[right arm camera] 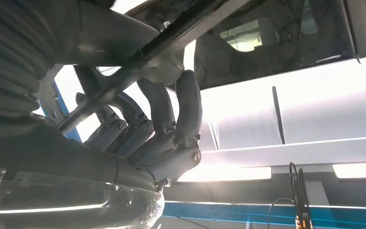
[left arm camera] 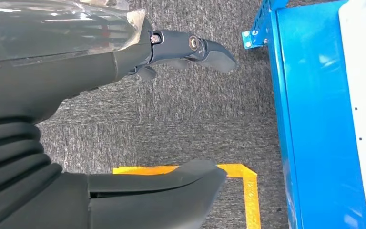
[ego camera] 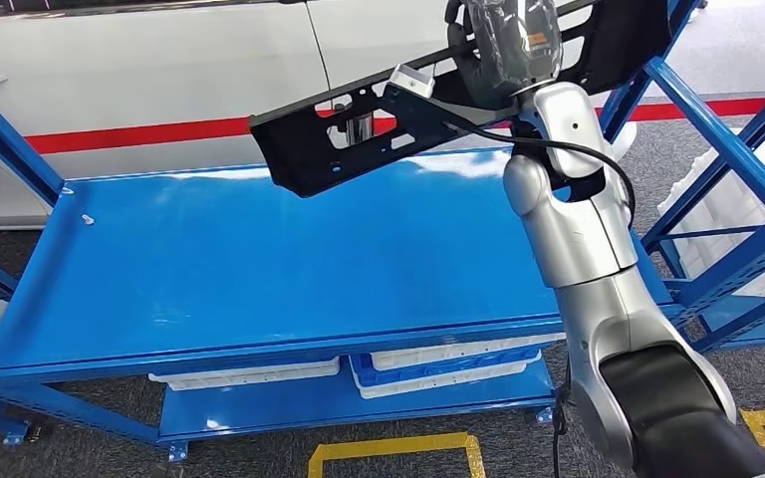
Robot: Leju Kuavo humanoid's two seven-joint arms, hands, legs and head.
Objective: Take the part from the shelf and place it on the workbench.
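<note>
Head view: right robot hand (ego camera: pixel 503 45) gripping black part (ego camera: pixel 359 139) above blue workbench (ego camera: pixel 259 269); left robot hand (left arm camera: pixel 124 114) spread.

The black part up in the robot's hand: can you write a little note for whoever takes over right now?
Right hand: holds the black part up in the air, over the back of the blue workbench.
Left hand: open, holding nothing, hanging over the grey carpet beside the bench.
Done: the part is picked up and carried to the bench.
Left: lower it onto the blue top and let go.
</note>
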